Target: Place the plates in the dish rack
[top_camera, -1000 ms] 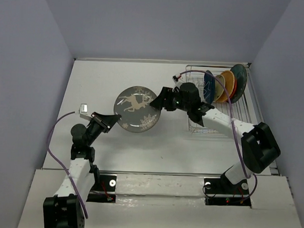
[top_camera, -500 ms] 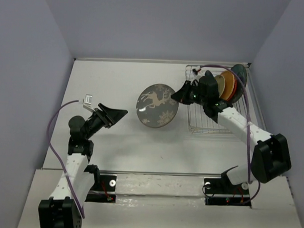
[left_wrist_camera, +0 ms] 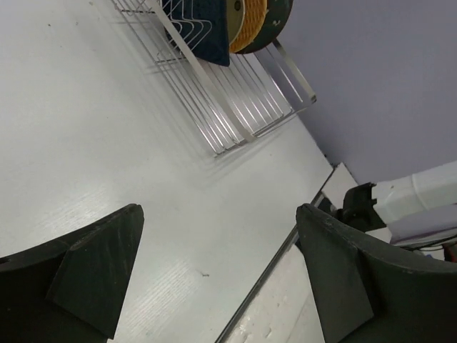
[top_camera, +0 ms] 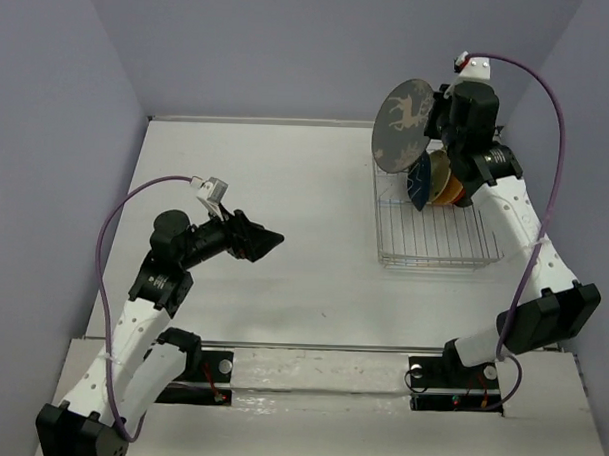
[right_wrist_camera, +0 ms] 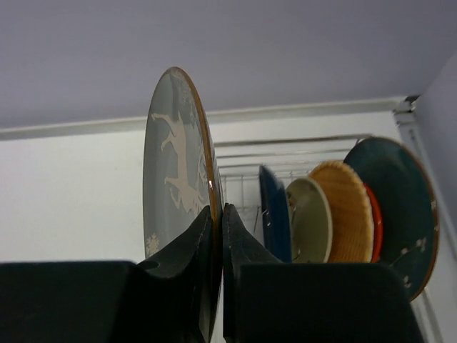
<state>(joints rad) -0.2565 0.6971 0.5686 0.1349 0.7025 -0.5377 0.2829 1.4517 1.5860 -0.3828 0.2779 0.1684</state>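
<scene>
Right gripper (right_wrist_camera: 218,214): pinched tight on the rim of the deer plate (top_camera: 403,121); only that narrow bite carries it. I hold the plate on edge, high over the far left corner of the rack (top_camera: 439,255), clear of the wires and not yet in a slot.

Left gripper (top_camera: 271,243): jaws wide, empty, over the table (top_camera: 287,167), well apart from the rack. I see no hazard from it.

Rack contents, standing on edge at the far end, in order: blue (right_wrist_camera: 273,214), cream (right_wrist_camera: 310,221), wicker (right_wrist_camera: 350,211), orange (right_wrist_camera: 375,225), teal (right_wrist_camera: 400,207). Prongs on the near side of blue look free to me.

Hazards, as I judge them:
1. Slip. The rim is glossy and the contact small; any wrist roll on the way down may let the plate swing or drop onto the wires.
2. Collision. The deer plate looks larger than blue; lowering too close would knock blue into cream and could topple the row.
3. Missed slot. If the lower edge lands on top of a prong and not between two, the plate will rock or roll out once I let go.
4. Early release. Opening before the rim is seated would leave it to fall flat.
</scene>
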